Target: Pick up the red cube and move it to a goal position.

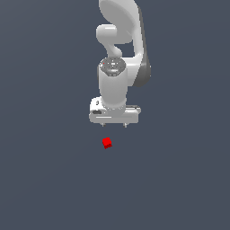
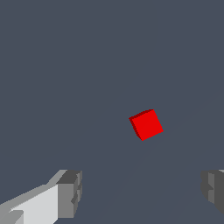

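The step in hand looks like the approach: the red cube [image 1: 107, 143] lies free on the dark grey table [image 1: 40, 179], not yet grasped, and no goal marker shows in either view. The gripper [image 1: 114, 125] hangs above the table, apart from the cube, which sits just below it and a little toward the exterior view's left of its centre. In the wrist view the cube [image 2: 146, 124] appears ahead of the fingertips [image 2: 70, 192], not between them, and turned at an angle to the line joining them.

The jaws stand spread wide, with nothing held; the two finger ends show at opposite edges of the wrist view with bare table between.

The next move, as a judgement, calls for shifting the gripper until the cube sits midway between the fingers, perhaps turning the wrist to meet its flat faces, then lowering and closing.

The arm reaches down from the top of the exterior view, its white links folded, the hand pointing straight down with the finger bar level
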`<state>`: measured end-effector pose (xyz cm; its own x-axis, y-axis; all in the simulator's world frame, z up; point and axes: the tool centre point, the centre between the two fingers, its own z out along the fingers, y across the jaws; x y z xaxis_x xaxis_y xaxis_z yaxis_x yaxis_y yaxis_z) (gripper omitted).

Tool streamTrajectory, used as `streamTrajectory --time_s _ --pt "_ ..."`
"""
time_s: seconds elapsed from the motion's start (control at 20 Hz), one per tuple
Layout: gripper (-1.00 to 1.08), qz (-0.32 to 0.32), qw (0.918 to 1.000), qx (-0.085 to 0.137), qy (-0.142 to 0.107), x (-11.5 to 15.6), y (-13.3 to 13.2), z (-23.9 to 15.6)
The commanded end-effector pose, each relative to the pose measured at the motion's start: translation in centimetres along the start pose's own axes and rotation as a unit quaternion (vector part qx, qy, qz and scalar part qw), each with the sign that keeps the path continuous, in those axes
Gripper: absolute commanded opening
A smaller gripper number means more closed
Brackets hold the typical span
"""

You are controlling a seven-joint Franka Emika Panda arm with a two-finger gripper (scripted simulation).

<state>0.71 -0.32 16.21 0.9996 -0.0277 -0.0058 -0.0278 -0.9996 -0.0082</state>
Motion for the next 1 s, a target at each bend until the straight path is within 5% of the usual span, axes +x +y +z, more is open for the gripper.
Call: streamTrajectory --time_s 0.0,0.95 --pt "1.00 0.000 1.0000 0.000 0.000 0.0 0.0 0.0" --pt "1.00 -0.112 0.9937 -0.002 0.001 0.8 2.2 7.4"
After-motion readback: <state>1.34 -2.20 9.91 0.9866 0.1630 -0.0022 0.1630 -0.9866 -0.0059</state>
